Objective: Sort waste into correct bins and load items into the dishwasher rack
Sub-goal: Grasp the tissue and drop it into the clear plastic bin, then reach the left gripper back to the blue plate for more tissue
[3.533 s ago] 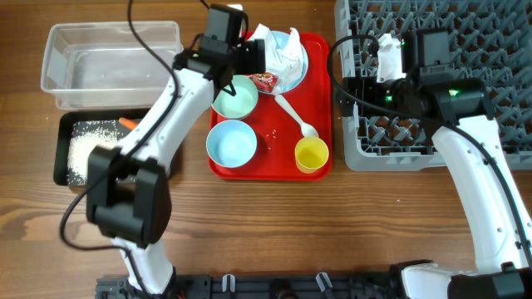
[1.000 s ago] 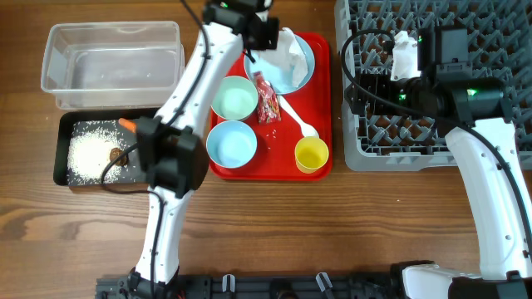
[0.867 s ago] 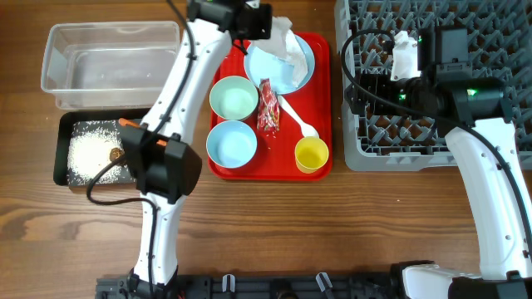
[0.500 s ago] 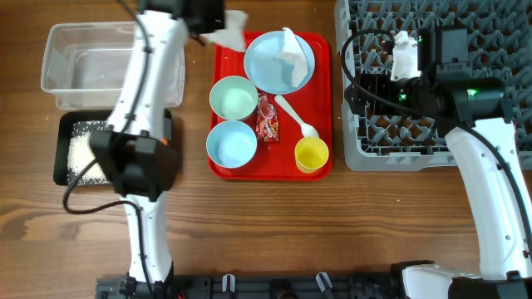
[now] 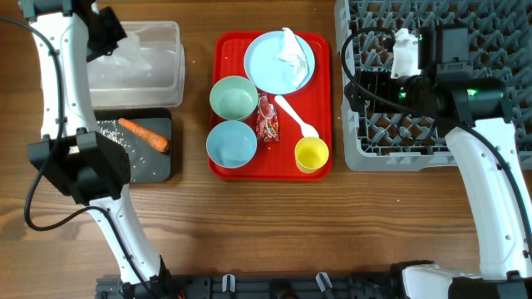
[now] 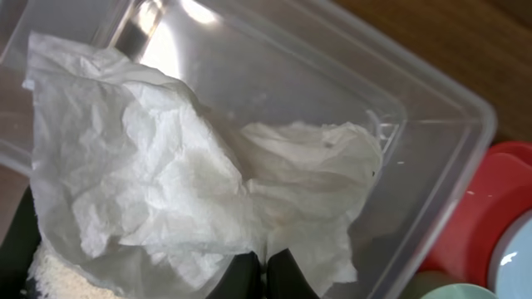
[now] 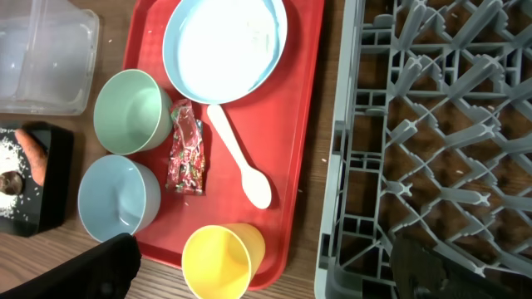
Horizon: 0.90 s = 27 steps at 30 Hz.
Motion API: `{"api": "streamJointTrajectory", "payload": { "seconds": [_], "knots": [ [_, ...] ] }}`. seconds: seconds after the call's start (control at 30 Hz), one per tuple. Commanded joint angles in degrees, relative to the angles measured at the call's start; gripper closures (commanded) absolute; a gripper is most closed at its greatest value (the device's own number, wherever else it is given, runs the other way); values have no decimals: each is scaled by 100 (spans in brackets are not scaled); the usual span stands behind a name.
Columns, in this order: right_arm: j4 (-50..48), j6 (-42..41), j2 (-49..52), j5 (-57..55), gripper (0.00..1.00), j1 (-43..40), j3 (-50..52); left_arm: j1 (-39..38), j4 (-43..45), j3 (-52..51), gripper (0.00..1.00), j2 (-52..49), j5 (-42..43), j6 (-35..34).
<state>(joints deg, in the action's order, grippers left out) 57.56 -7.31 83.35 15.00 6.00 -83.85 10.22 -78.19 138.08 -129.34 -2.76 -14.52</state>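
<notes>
My left gripper (image 6: 266, 278) is shut on a crumpled white napkin (image 6: 183, 183), which hangs over the clear tub (image 6: 453, 124). In the overhead view the left gripper (image 5: 106, 31) sits above the clear tub's (image 5: 170, 79) left end. The black tray (image 5: 154, 166) holds an orange carrot (image 5: 143, 134) and rice grains. On the red tray (image 5: 324, 58) lie a blue plate (image 5: 266, 71) with white paper (image 5: 289, 51), a green bowl (image 5: 233, 98), a blue bowl (image 5: 231, 143), the red wrapper (image 5: 266, 118), a spoon (image 5: 295, 116) and a yellow cup (image 5: 312, 154). My right gripper (image 7: 266, 274) is open and empty, high over the rack's (image 7: 440, 141) left edge.
The grey rack (image 5: 465, 124) fills the right side of the table. My left arm's links (image 5: 79, 170) cover the black tray's left part. A brown scrap (image 7: 10, 181) lies beside the carrot (image 7: 33, 149). Bare wood runs along the front.
My left arm has swung left from the red tray to above the clear tub, carrying the napkin. The red wrapper now lies between the bowls and the spoon. The right arm has moved slightly to the right.
</notes>
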Motion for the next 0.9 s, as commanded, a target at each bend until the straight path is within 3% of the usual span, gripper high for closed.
{"api": "streamJointTrajectory", "payload": {
  "seconds": [0.0, 0.07, 0.17, 0.2, 0.53, 0.87],
  "knots": [
    [-52, -39, -31, 109, 0, -7, -116, 98, -11, -496, 96, 192, -33, -96],
    [-55, -37, -31, 109, 0, -9, -116, 107, 13, -629, 71, 192, -35, -96],
    [-76, -39, -31, 109, 0, -9, -116, 105, 37, -688, 5, 192, -33, -94],
    [-92, -39, -31, 109, 0, -7, -116, 105, 61, -688, 1, 192, -33, -94],
    [-87, -81, -31, 151, 0, -9, -116, -310, 503, -387, 0, 470, 691, 260],
    [-96, -79, -31, 149, 0, -7, -116, -2004, 885, -393, 0, 348, 848, 1279]
  ]
}}
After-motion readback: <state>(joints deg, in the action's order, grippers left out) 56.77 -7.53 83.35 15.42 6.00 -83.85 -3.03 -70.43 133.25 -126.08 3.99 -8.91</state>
